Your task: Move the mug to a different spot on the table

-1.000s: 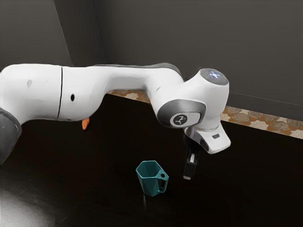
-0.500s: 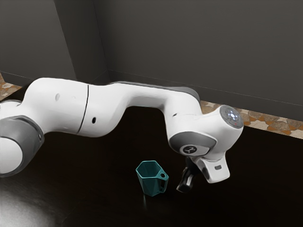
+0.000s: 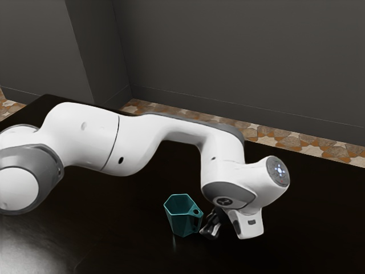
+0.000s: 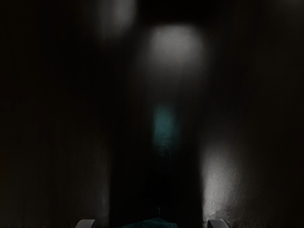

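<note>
Near the front middle of the dark table (image 3: 85,240), the teal mug (image 3: 181,216) stands upright with its open mouth up and its small handle turned to the exterior view's right. The gripper (image 3: 210,227) is down at table height just beside that handle, so close that the exterior view does not settle whether it touches.

From the side, the black fingers read as one dark clump and their gap is hard to judge. The wrist view supplies that: two pale fingertips (image 4: 86,223) sit well apart, and a thin strip of the mug's teal lies between them without reaching either one. The claw is therefore spread, pinching nothing. Ahead of the hand, the wrist view also carries a soft teal glint (image 4: 164,126) and pale patches of light on the glossy tabletop.

Only the exterior view gives the arm (image 3: 142,145). It comes in from that view's left, its white links lying low and long over the table, then bends down at the last joint so the hand (image 3: 248,220) tilts steeply toward the mug. Beyond the table's far edge runs a strip of speckled floor (image 3: 296,140) under dark walls (image 3: 239,51).
</note>
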You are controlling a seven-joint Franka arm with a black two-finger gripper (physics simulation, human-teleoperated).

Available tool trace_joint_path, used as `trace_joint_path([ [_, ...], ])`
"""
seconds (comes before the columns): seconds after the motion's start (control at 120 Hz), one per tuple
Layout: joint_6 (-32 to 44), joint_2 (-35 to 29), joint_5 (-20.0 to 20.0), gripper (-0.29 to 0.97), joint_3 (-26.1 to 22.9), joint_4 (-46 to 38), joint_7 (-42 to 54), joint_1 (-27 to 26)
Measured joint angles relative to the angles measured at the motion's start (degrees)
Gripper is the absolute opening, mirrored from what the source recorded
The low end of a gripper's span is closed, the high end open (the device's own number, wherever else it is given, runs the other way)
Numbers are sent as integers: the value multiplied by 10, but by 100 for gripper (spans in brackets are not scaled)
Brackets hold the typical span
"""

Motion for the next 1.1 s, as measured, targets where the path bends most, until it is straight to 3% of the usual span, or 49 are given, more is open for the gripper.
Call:
trace_joint_path([
  [0.758, 5, -6, 12, 13, 22, -34, 25, 5],
  [1.1, -57, -6, 10, 9, 27, -27, 27, 21],
])
